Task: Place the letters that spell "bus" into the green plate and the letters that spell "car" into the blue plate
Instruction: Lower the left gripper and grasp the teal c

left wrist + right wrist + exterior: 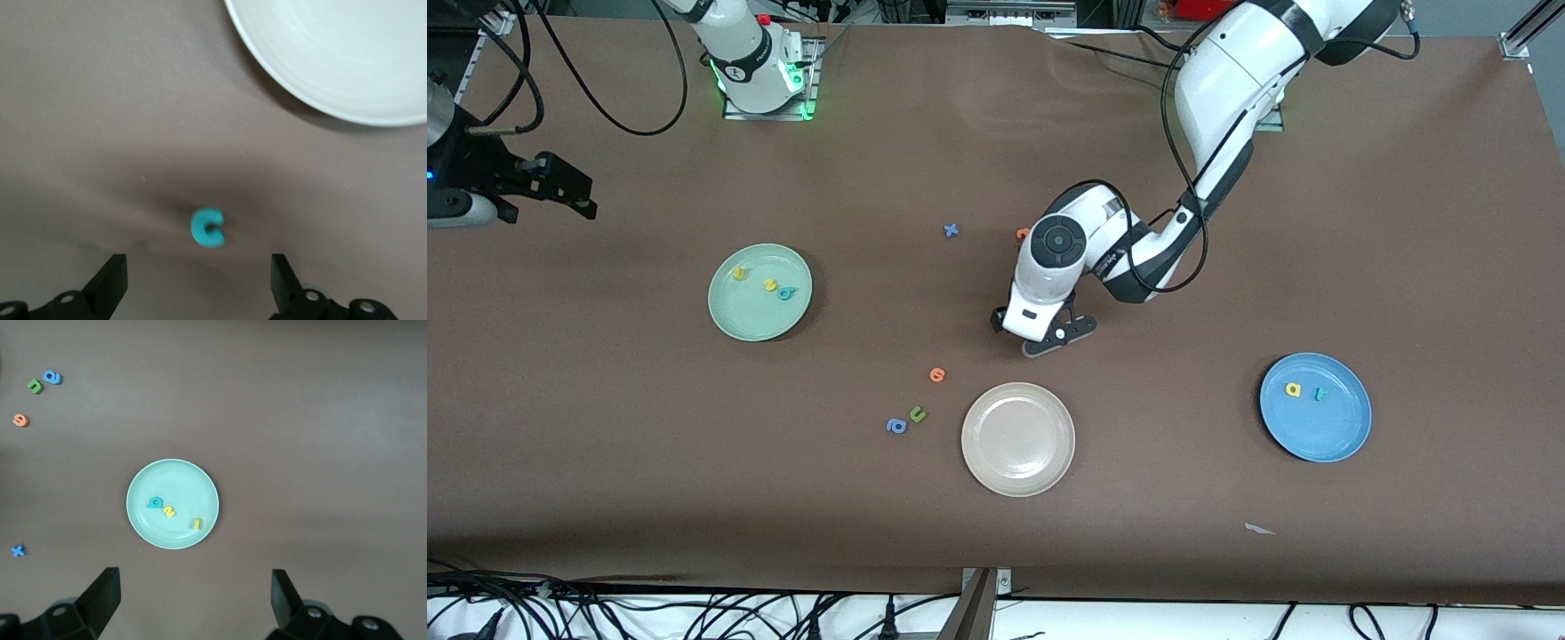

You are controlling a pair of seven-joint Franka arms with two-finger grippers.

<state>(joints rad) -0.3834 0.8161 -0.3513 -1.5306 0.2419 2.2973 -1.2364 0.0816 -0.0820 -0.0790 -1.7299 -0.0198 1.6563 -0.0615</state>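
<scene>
Left claw [199,283] wide open, empty, over teal c [207,227]; c flat, gap seemingly plate-ward.

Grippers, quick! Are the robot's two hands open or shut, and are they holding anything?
Left gripper: open, holding nothing, over the teal c on the table.
Right gripper: open, empty, moving high up beside the green plate.

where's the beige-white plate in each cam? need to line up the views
Front view: beige-white plate, nearer the camera than the left tool, between green plate and blue plate.
Left wrist view: only its rim, in a corner, with the teal c by the tool.
Right wrist view: not in it.
Shared landmark: the green plate links front and right wrist.
</scene>
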